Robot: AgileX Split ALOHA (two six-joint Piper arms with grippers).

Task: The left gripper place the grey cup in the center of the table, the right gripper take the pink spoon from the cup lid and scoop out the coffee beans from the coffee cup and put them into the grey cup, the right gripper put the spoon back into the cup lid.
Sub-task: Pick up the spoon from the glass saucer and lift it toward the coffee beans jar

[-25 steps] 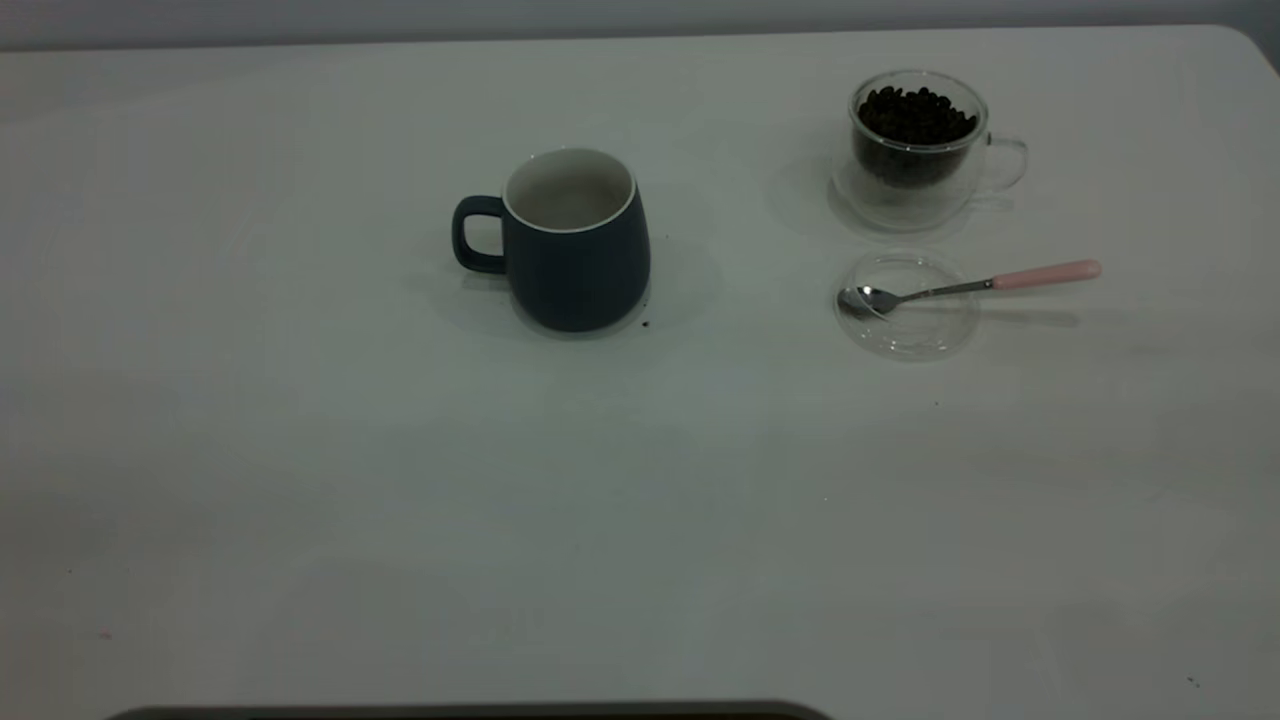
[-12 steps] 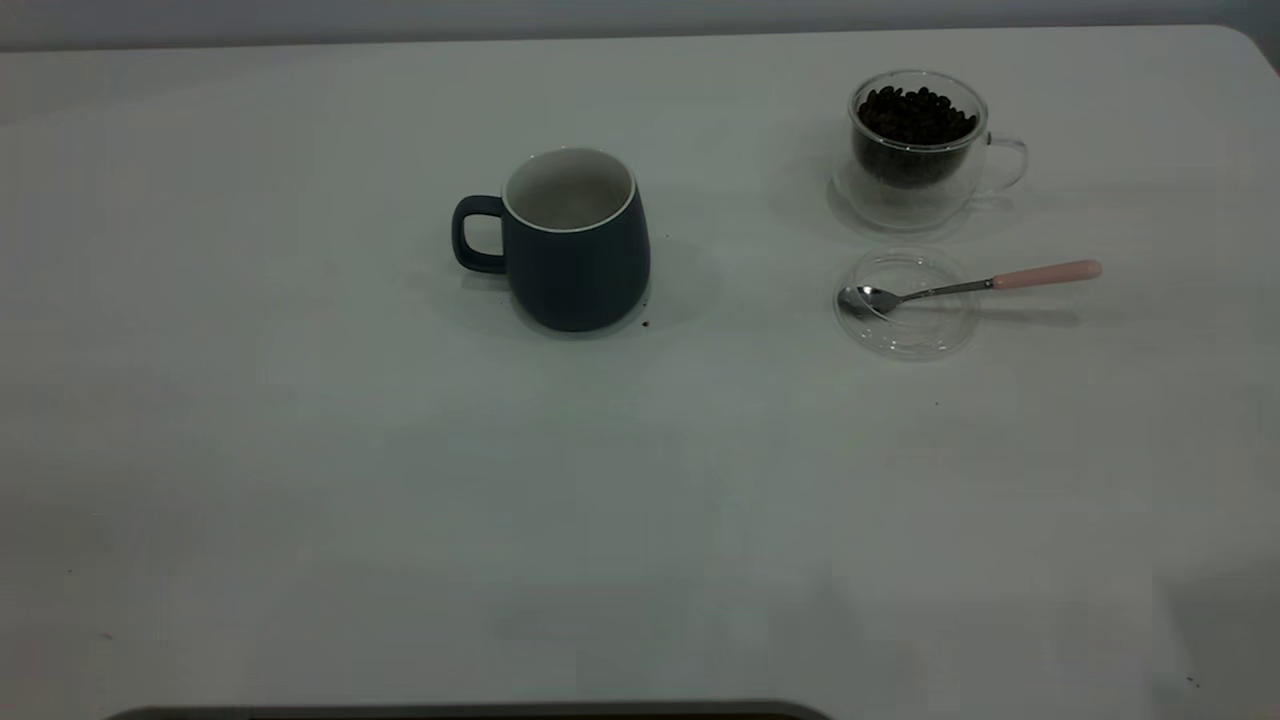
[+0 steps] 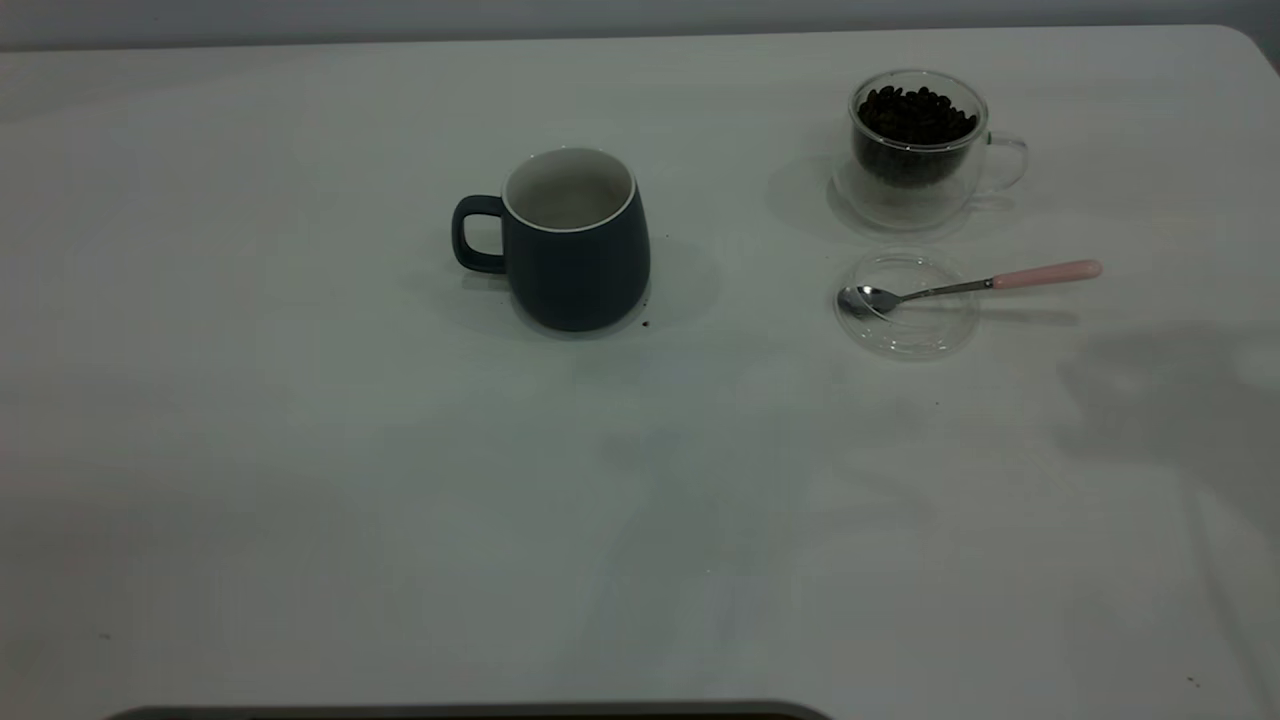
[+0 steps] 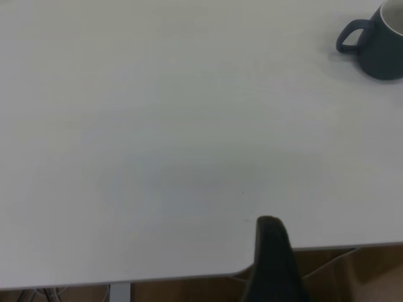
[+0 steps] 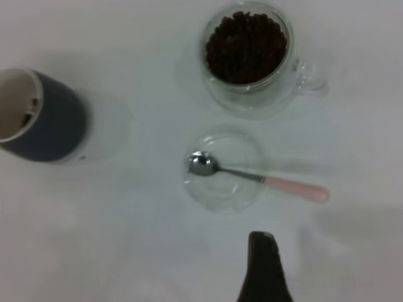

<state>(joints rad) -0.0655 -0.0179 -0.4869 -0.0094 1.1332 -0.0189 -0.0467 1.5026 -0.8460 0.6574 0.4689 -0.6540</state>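
Observation:
The grey cup [image 3: 577, 240] stands upright near the table's middle, handle to the left; it also shows in the left wrist view [image 4: 378, 41] and the right wrist view [image 5: 41, 116], with a dark bit inside. The coffee cup [image 3: 915, 150], full of coffee beans [image 3: 915, 113], stands at the back right. In front of it lies the cup lid [image 3: 907, 305]. The pink spoon [image 3: 970, 285] has its bowl in the lid and its handle sticking out right. Neither gripper shows in the exterior view. My right gripper [image 5: 261, 251] hovers above the table in front of the lid. My left gripper [image 4: 271, 239] is at the table's near left edge, far from the grey cup.
A small dark speck [image 3: 645, 323] lies by the grey cup's base. A broad shadow [image 3: 1170, 400] falls on the table [image 3: 300, 500] right of the spoon. A dark edge [image 3: 470, 711] runs along the table's front.
None of the cups, lid or spoon has moved. A shadow has spread onto the right side of the table, towards the spoon's handle.

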